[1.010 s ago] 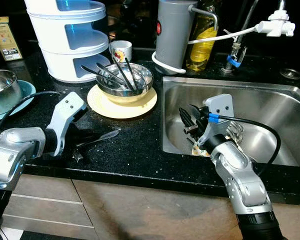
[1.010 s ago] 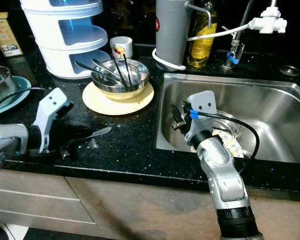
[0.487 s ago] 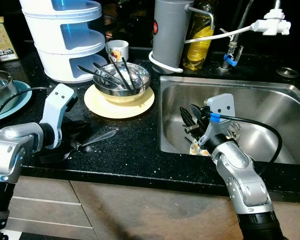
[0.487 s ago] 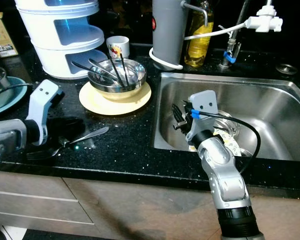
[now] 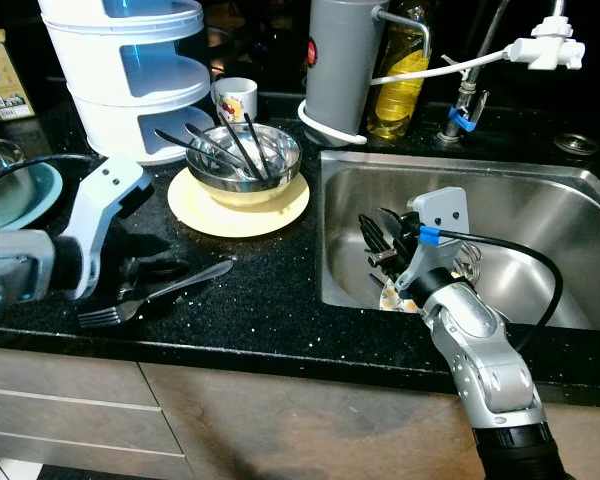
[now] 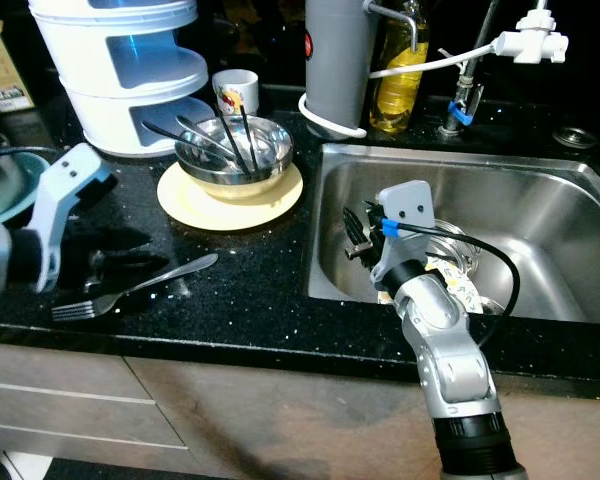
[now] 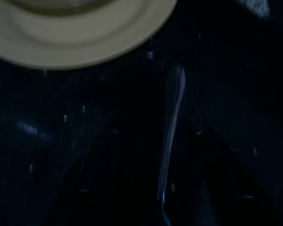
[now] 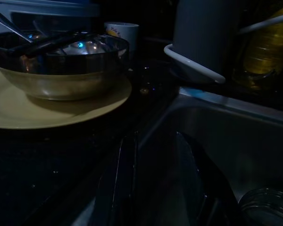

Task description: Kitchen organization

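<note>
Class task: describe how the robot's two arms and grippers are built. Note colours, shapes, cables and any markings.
Both arms have rounded silver segments with black joints. Each ends in a flat white wrist housing with small dark holes, ahead of a gripper of two long black fingers: left gripper, right gripper. A black cable loops from each wrist; the right one carries a blue band.

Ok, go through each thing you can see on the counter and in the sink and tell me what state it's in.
Fork: flat on the counter.
Steel bowl: upright on the yellow plate, utensils inside.
Oil bottle: upright by the sink.
Left gripper: over the fork.
Right gripper: open, in the sink.
</note>
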Tool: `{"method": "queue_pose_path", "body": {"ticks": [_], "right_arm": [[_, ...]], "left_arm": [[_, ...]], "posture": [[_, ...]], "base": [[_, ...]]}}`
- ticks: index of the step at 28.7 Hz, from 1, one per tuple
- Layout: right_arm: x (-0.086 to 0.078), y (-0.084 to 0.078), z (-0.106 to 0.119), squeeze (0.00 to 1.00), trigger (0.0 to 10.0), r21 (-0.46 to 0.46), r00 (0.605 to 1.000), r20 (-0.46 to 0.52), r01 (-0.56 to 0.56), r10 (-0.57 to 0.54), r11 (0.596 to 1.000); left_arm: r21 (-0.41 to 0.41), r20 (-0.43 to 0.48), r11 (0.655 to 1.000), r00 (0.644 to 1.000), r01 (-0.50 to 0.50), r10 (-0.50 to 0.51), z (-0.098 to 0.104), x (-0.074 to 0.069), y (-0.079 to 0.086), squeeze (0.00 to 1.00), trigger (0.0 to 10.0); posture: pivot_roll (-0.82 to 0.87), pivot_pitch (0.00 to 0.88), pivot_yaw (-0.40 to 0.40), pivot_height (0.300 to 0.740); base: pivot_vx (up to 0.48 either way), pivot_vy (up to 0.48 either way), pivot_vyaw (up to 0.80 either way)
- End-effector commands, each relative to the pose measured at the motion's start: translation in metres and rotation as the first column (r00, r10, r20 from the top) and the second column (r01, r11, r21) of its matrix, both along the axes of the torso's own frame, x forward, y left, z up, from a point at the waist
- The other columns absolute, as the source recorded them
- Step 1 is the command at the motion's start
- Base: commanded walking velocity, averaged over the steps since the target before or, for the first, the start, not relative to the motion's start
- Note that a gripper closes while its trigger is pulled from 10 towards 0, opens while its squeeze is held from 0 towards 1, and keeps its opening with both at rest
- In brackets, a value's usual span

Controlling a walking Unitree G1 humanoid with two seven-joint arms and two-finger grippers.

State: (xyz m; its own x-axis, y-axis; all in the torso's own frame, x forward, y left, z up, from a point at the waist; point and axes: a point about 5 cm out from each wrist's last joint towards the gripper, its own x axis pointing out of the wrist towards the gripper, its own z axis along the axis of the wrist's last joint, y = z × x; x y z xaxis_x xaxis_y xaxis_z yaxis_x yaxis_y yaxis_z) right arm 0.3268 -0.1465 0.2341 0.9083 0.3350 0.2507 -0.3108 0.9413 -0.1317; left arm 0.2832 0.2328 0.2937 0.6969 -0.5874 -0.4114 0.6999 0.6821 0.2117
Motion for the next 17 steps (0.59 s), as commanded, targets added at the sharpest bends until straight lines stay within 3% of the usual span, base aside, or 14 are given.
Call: {"method": "queue_pose_path", "body": {"ticks": [1, 3, 9, 10, 11, 17], "right_arm": [[0.0, -0.001, -0.003, 0.0, 10.0, 0.007, 1.0, -0.015, 0.004, -0.004, 1.0], [-0.001, -0.001, -0.004, 0.0, 10.0, 0.009, 1.0, -0.017, 0.005, -0.005, 1.0], [-0.001, 0.0, -0.004, 0.0, 10.0, 0.008, 1.0, -0.015, 0.002, -0.002, 1.0], [-0.001, 0.0, -0.004, 0.0, 10.0, 0.008, 1.0, -0.014, 0.002, -0.002, 1.0], [-0.001, 0.0, -0.003, 0.0, 10.0, 0.007, 1.0, -0.012, 0.002, -0.002, 1.0], [-0.001, -0.001, -0.003, 0.0, 10.0, 0.004, 1.0, -0.01, 0.004, -0.004, 1.0]], "left_arm": [[0.014, -0.038, 1.0, 0.999, -0.016, 0.016, -0.001, -0.004, 0.004, 1.0, 10.0], [0.041, -0.09, 0.999, 0.996, 0.022, -0.018, -0.004, -0.014, 0.006, 1.0, 10.0], [0.097, -0.147, 0.995, 0.989, 0.023, -0.008, -0.022, -0.017, 0.006, 1.0, 10.0], [0.115, -0.159, 0.993, 0.987, 0.029, -0.01, -0.026, -0.018, 0.007, 0.07, 10.0], [0.153, -0.167, 0.987, 0.986, 0.045, -0.019, -0.033, -0.018, 0.007, 0.0, 10.0], [0.184, -0.149, 0.98, 0.988, 0.073, -0.046, -0.044, -0.015, 0.006, 0.0, 10.0]], "posture": [[-0.04, 0.158, -0.039, 0.74], [-0.04, 0.153, -0.039, 0.74], [-0.04, 0.143, -0.036, 0.74], [-0.04, 0.143, -0.036, 0.74], [-0.04, 0.138, -0.036, 0.74], [-0.04, 0.133, -0.034, 0.74]], "base": [[0.0, 0.0, 0.0], [0.0, 0.0, 0.0], [0.0, 0.0, 0.0], [0.0, 0.0, 0.0], [0.0, 0.0, 0.0], [0.0, 0.0, 0.0]]}}
